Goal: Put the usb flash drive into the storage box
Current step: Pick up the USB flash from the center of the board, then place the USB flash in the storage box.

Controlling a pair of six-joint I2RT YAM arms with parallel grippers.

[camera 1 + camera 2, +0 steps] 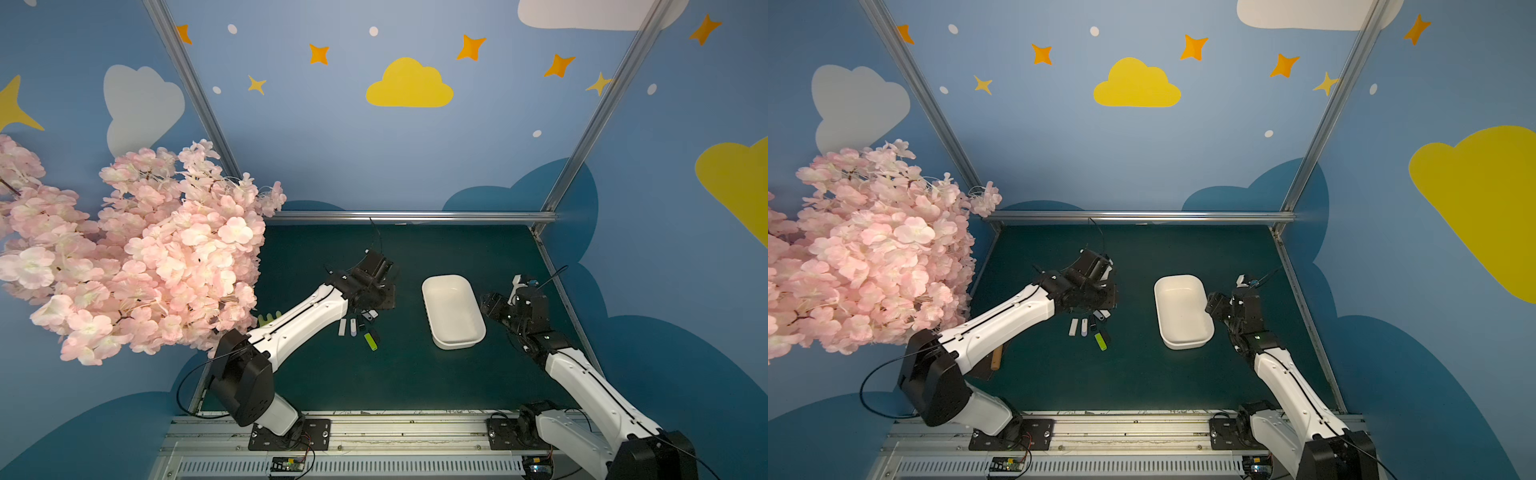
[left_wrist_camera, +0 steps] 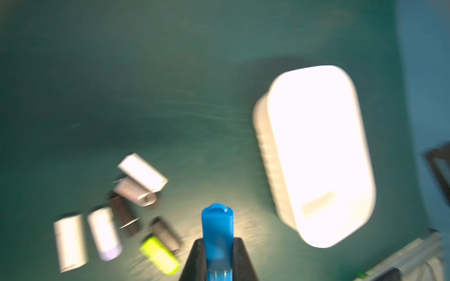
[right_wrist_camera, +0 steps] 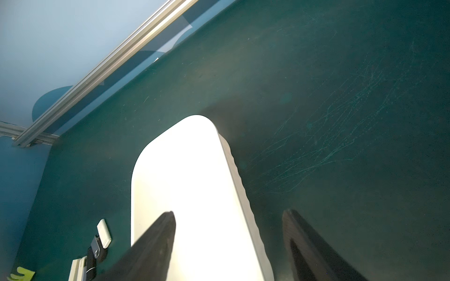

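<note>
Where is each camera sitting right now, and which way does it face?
Top views: high above the arms' bases, looking down and forward at the table, box and loose drives; left arm and right arm show.
Left wrist: on the left arm, looking down past the left gripper, shut on a blue drive; blurred.
Right wrist: on the right arm, looking along the open right gripper across the box.
Shared: all views show the box and loose drives.

The left gripper (image 2: 218,243), reaching in from seven o'clock, pinches a blue flash drive (image 2: 217,223); the right gripper (image 3: 229,216), at three o'clock, gapes wide.
</note>
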